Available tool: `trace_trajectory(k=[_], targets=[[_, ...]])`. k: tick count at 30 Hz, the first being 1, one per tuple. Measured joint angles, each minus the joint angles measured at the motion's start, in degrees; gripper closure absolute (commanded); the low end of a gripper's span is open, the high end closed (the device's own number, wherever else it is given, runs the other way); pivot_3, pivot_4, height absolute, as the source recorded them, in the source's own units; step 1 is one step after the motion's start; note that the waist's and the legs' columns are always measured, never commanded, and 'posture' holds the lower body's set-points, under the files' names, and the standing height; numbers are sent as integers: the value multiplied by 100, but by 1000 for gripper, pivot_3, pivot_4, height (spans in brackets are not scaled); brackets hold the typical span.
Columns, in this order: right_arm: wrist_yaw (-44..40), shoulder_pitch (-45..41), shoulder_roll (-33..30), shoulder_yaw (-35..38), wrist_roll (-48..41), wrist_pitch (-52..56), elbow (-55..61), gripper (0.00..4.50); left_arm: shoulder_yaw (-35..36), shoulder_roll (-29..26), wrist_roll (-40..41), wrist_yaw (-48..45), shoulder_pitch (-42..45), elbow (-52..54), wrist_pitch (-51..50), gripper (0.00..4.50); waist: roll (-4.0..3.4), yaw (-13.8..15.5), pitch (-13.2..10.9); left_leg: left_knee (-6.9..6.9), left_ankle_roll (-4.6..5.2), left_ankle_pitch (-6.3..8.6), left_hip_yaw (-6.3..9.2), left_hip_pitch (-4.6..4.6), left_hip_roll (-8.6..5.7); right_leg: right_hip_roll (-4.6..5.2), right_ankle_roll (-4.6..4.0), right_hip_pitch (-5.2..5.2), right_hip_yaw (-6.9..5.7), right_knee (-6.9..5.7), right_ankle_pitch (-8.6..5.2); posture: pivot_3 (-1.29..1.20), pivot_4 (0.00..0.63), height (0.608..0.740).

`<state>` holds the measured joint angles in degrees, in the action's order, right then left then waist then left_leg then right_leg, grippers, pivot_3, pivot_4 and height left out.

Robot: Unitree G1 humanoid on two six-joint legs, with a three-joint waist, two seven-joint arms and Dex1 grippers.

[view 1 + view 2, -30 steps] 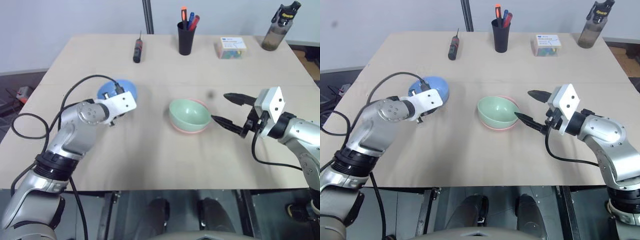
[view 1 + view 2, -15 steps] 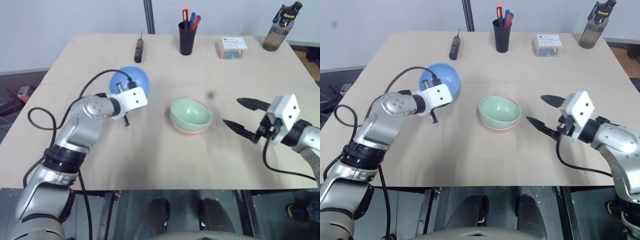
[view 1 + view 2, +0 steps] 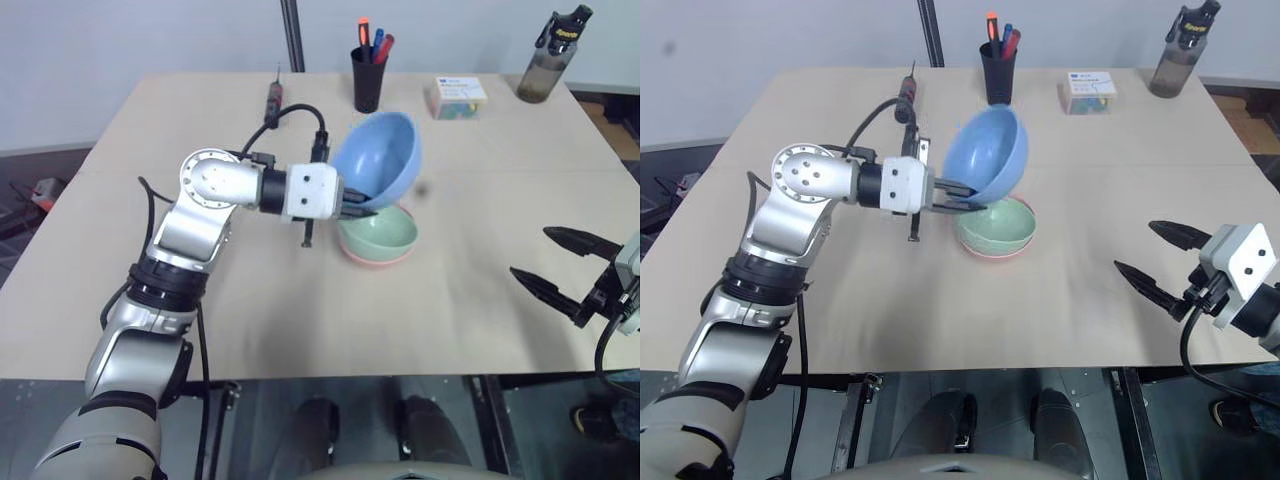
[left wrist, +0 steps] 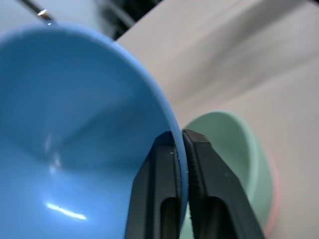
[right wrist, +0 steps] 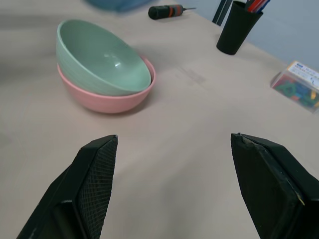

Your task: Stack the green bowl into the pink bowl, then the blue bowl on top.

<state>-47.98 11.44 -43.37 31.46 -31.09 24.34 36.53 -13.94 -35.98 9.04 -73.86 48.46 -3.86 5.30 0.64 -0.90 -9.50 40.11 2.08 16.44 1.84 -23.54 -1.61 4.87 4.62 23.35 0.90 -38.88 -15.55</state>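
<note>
Three bowls on my screen. Left end effector is pinched onto the rim of the blue bowl, one finger inside the wall and one outside, clear in the left wrist view. I see that bowl off the tabletop, tilted steeply on its side, hanging just above and slightly left of the stack. Its lower edge looks close to the green bowl; I can't tell if they touch.

Green bowl sits nested inside the pink bowl, canted a little so one side rides higher than the pink rim. Stack is near the middle of the tabletop.

Right end effector is spread wide and holding nothing, well apart from the stack on the right side, hovering near the right edge.

Along the far edge I see a screwdriver, a black pen cup with pens in it, a small clear box of coloured bits, and a dark bottle at the far right corner.
</note>
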Motion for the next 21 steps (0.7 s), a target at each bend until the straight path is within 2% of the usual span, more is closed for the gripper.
trace_trajectory(k=[1,3,9,13,15,18,21], targets=[[31,-15,4,-46,-2,0,27,706,2,18,-8,20,1,-41,44,2384,0,8,0,2,1,1,1,-1,1,1,0,0,0,0,0,0,150,740],[77,-68,4,-142,-4,0,64,706,4,57,-76,109,4,-97,73,1698,0,15,0,7,3,2,4,-6,0,2,0,-1,-3,1,0,0,150,740],[18,-156,-44,-297,-62,-7,34,706,282,-102,-81,462,-146,30,-336,1698,0,6,0,9,4,2,8,-8,3,1,1,0,-6,1,0,0,150,740],[-219,-95,-178,-294,-63,-36,-241,706,1130,49,241,1353,-697,309,-728,1698,0,13,0,11,3,2,9,-8,13,1,1,0,-8,2,0,0,150,740],[-373,-10,-275,-264,-63,-76,-390,706,1385,-193,374,1473,-1079,481,-1138,1174,-2,-6,1,8,3,2,7,-7,13,0,1,1,-5,1,0,0,150,740],[-570,96,-386,-128,-61,-99,-645,706,1790,-419,1103,1210,-1820,664,-1844,12,-2,9,1,9,3,2,5,-6,16,1,1,-1,-6,2,0,0,150,740],[-725,101,-516,-82,-64,-122,-814,706,2067,-509,1441,1219,-2313,850,-2178,12,-1,39,1,10,4,2,9,-4,16,3,0,-4,-9,3,0,0,150,740]])
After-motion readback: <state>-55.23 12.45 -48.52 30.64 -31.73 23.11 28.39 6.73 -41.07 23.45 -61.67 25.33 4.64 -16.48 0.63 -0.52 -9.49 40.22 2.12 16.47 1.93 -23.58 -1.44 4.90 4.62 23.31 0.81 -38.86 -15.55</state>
